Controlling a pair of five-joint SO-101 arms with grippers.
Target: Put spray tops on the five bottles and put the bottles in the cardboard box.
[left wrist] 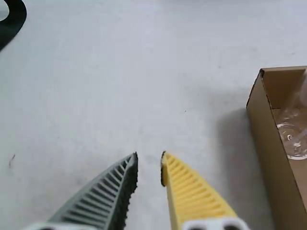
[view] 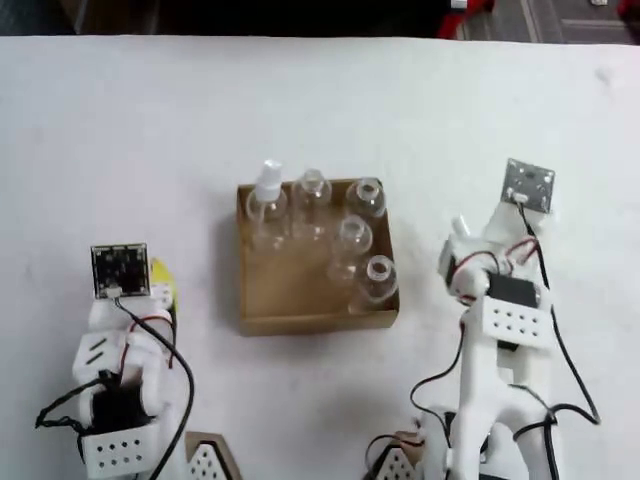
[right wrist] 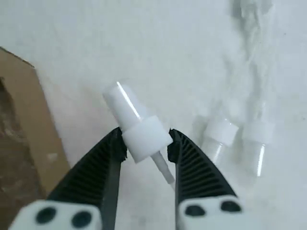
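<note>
1. We see the right gripper (right wrist: 146, 140) with its black jaws closed on a white spray top (right wrist: 136, 122). They pinch its collar, the nozzle head pokes out past the fingertips, and the thin dip tube trails back between the fingers.
2. That spray top is held above the white table (right wrist: 158, 43), beside the cardboard box (right wrist: 21, 143) and not over it.
3. Two more spray tops (right wrist: 219, 134) lie side by side on the table near the held one, on the side away from the box.
4. In the high view the cardboard box (view: 300, 322) sits mid-table between the two arms, and five clear bottles (view: 351, 238) stand upright inside it.
5. The capped bottle (view: 267, 205) in the box's far left corner carries a white spray top. The other four have open necks: two stand beside it along the far wall and two stand nearer the right wall.
6. The left gripper (left wrist: 149, 160) hangs low over bare table to the left of the box. Its grey and yellow jaws are a little apart, with nothing between them.
7. In the left wrist view, the box's side wall stands between that gripper and the bottles, and we make out just one clear rim inside.
8. A black curved object (left wrist: 10, 19) sits at the corner of the left wrist view; we cannot tell what it is.
9. In the high view the right arm (view: 505, 320) and its cables lie over the table to the right of the box.
</note>
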